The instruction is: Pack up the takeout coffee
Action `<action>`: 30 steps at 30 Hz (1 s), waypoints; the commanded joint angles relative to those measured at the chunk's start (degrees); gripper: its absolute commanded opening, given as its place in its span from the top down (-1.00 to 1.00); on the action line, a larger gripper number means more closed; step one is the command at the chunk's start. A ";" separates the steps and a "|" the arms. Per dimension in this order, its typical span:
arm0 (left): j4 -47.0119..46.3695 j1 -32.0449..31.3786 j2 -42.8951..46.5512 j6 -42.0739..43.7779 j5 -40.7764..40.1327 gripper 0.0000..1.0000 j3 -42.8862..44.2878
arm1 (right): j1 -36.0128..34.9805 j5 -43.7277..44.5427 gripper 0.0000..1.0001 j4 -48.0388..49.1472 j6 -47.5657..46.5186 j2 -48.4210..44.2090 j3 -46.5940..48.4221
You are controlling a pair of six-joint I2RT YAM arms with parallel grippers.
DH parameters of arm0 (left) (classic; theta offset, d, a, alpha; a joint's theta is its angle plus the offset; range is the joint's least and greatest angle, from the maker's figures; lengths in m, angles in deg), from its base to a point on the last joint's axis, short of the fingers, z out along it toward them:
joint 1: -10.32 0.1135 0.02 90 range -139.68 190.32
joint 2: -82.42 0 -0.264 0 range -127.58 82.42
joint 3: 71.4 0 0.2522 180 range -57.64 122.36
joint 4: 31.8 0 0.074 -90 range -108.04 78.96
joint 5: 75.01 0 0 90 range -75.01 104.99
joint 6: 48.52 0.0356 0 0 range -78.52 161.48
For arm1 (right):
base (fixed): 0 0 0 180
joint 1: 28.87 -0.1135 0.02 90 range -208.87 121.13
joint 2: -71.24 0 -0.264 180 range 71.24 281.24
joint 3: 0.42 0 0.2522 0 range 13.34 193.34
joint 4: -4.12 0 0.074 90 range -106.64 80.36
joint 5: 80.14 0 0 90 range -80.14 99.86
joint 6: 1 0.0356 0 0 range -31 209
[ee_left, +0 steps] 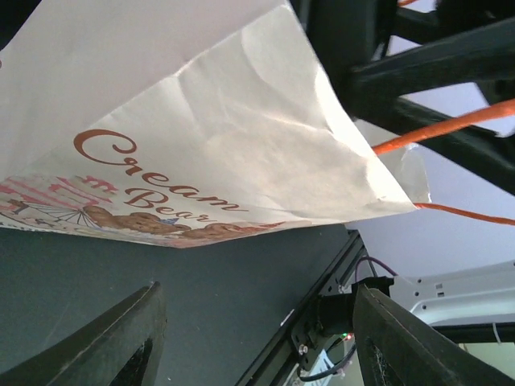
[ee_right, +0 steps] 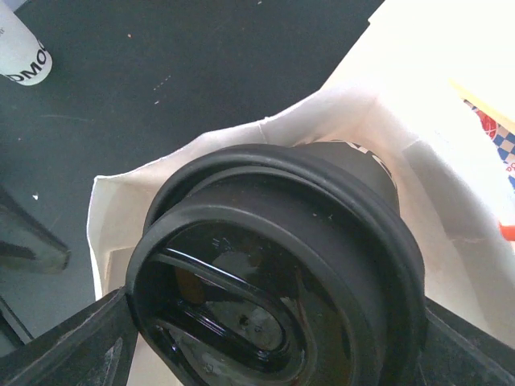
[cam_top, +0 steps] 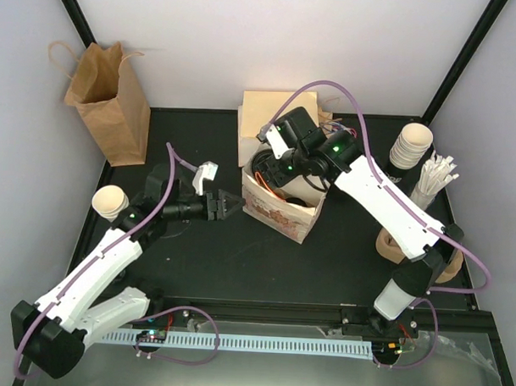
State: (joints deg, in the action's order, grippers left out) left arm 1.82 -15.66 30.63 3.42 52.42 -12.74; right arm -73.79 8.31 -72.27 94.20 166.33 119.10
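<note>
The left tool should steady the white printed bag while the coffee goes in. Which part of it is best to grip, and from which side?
Probably grip the white printed bag by the top edge of its wall facing the left tool, coming sideways from there. That wall is flat paper, so open jaws can straddle it; the right tool and takeout coffee fill the mouth's middle.

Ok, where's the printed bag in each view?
Top: bag at centre.
Left wrist: bag upper left, lettered side showing.
Right wrist: bag wall rings the coffee lid.
Shared landmark: black table, in all three.
</note>
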 commanded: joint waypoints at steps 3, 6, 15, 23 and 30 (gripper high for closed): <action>-4.13 -0.22 -2.94 1.25 -0.60 -0.31 3.32 | 0.05 1.40 -0.53 -2.20 0.73 -1.07 0.86; -4.09 -0.22 -3.17 1.43 -0.58 -0.31 3.68 | 0.11 1.36 -0.53 -1.64 1.14 -0.82 -0.57; -0.49 -0.21 -2.41 3.75 -1.82 -0.31 4.76 | 0.15 0.22 -0.52 -4.03 2.83 -1.65 4.17; 3.49 -0.21 -0.16 7.12 -2.88 -0.32 7.35 | 0.15 2.31 -0.52 -6.23 4.54 -5.99 11.20; 3.84 -0.17 1.24 8.25 -3.52 -0.32 6.47 | 0.13 -5.41 -0.51 -4.71 4.44 -9.98 20.23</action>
State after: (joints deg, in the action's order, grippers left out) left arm 4.37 -15.66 31.01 9.73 50.02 -7.95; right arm -73.77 8.77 -78.19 98.15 159.46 134.22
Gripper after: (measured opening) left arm 0.658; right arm 0.828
